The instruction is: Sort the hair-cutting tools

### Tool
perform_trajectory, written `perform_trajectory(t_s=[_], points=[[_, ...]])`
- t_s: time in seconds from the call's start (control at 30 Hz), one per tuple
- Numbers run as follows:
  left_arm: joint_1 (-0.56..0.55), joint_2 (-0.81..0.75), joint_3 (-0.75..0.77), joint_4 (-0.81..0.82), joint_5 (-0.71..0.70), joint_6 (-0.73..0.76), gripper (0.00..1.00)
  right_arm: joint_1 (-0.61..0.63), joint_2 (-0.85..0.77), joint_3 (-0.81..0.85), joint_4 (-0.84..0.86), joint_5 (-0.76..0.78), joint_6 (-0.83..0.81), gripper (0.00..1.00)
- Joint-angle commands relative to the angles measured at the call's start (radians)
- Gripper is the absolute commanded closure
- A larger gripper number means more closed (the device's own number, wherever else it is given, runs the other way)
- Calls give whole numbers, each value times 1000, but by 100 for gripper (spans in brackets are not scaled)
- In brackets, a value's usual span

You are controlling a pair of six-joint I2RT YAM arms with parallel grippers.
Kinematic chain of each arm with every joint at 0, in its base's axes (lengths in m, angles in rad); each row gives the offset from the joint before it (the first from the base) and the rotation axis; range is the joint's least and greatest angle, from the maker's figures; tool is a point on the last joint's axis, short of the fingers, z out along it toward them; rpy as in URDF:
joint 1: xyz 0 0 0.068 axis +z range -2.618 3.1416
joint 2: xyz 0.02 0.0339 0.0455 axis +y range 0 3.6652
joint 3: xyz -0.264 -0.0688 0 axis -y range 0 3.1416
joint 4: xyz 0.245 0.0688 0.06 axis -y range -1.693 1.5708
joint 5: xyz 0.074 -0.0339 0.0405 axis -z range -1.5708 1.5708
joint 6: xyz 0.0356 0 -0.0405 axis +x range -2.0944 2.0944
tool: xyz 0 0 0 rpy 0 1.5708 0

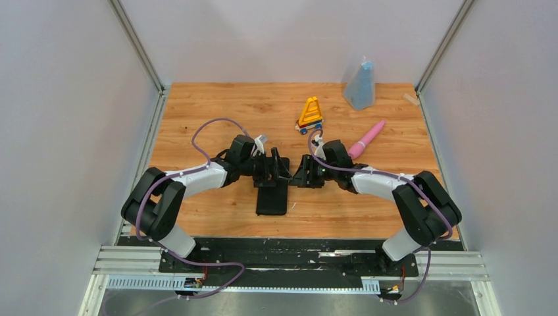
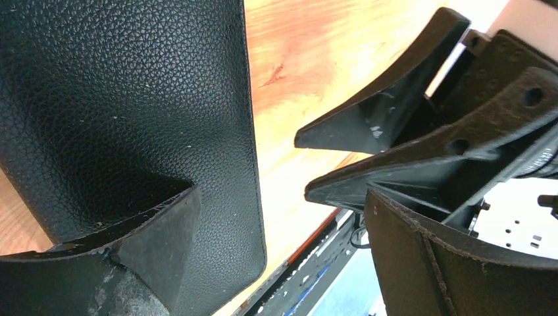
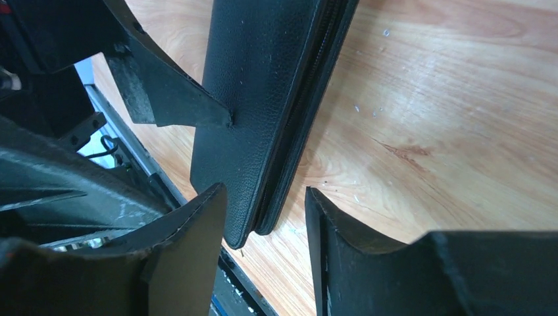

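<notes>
No hair-cutting tools show in any view. A flat black leather zip case (image 1: 272, 201) lies shut on the wooden table between the arms. My left gripper (image 1: 276, 168) hovers over the case's far end, jaws wide open and empty; in the left wrist view the case (image 2: 131, 99) lies under its left finger (image 2: 158, 250). My right gripper (image 1: 299, 172) faces it from the right, just off the case's right edge. In the right wrist view its jaws stand open, empty, with the case's zipped corner (image 3: 263, 197) below the gap.
A pink tapered wand (image 1: 366, 139) lies right of centre. A yellow-orange toy on wheels (image 1: 310, 115) stands behind the grippers, and a blue bag (image 1: 360, 85) at the back right. Grey walls close in the table on both sides.
</notes>
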Motion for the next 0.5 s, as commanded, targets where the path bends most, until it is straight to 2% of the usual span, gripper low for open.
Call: perform_trajectory(t_s=[0.0, 0.13, 0.47], points=[[-5, -33, -9, 24, -19, -3, 1, 4, 63, -15, 118, -90, 52, 53], [-5, -29, -9, 23, -21, -2, 1, 4, 106, -25, 164, -127, 67, 56], [-5, -33, -8, 25, -16, -8, 1, 4, 180, -28, 144, -123, 53, 64]])
